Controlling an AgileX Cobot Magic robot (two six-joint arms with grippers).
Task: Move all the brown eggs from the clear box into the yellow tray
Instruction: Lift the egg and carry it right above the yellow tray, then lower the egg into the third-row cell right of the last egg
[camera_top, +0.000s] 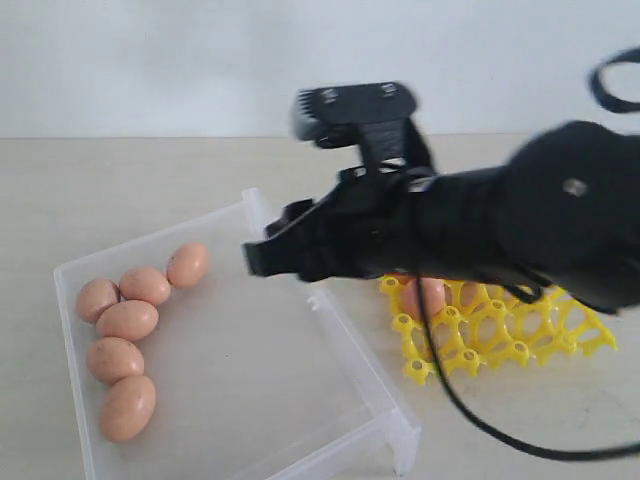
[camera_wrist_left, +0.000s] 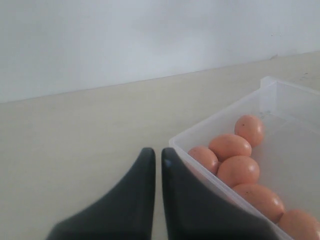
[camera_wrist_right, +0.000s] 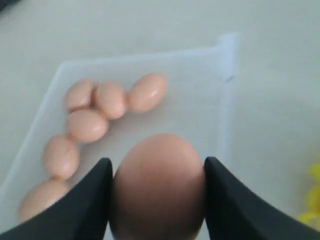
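Exterior view: the large, shallow, translucent plastic box (camera_top: 250, 385) holds six smooth pinkish-brown oval eggs (camera_top: 127, 320) bunched at its left side. The bright yellow openwork plastic tray (camera_top: 500, 335), half hidden by the right arm (camera_top: 560, 210), shows at least one seated egg (camera_top: 425, 296), so the job looks partly done. The right gripper (camera_wrist_right: 158, 160) clamps another egg (camera_wrist_right: 159, 190) above the box, while the left gripper (camera_wrist_left: 157, 152), jaws nearly touching and empty, sits just outside the box wall.

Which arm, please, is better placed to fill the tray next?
Right: the right gripper holds a brown egg near the yellow tray; the left gripper is shut, empty, beside the clear box.
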